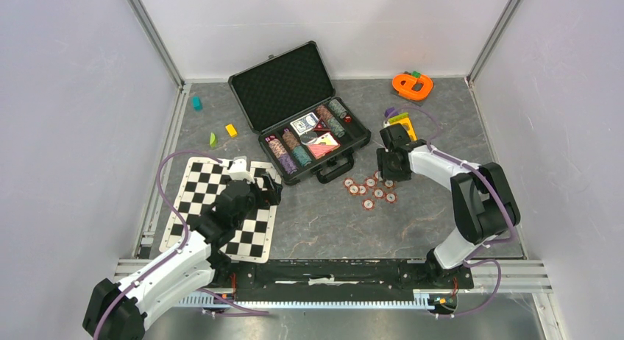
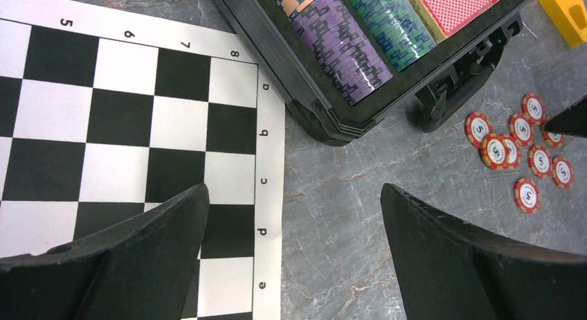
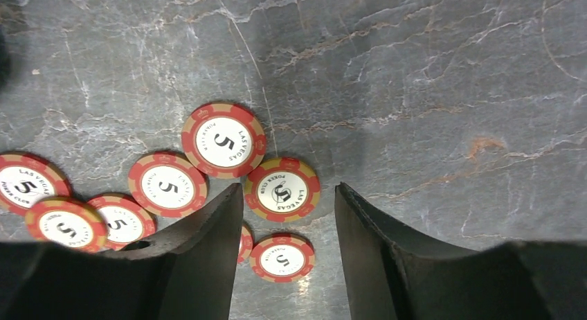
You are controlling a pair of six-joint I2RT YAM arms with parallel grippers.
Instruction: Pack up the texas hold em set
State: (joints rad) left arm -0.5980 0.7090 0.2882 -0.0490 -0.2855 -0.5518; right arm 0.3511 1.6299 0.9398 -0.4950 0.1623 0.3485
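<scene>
Left of the briefcase (image 1: 283, 86) and nearer the arms, the left gripper (image 1: 268, 187) hangs over the edge of the chessboard mat (image 1: 213, 200). Its jaws are spread wide and empty, and it looks parked clear of the work. The briefcase lies open with its foam lid tipped back, probably so chips can go straight in. Its tray holds chips on edge, among them a purple row (image 2: 339, 50) and a green row (image 2: 387, 25), plus a red-backed card deck (image 2: 453, 1). Just right of the briefcase's handle (image 1: 335, 167), loose red-and-white "5" chips (image 1: 370, 190) lie flat. The right gripper (image 3: 289, 188) hovers over them, jaws partly apart and gripping nothing, seemingly lined up for a pick.
</scene>
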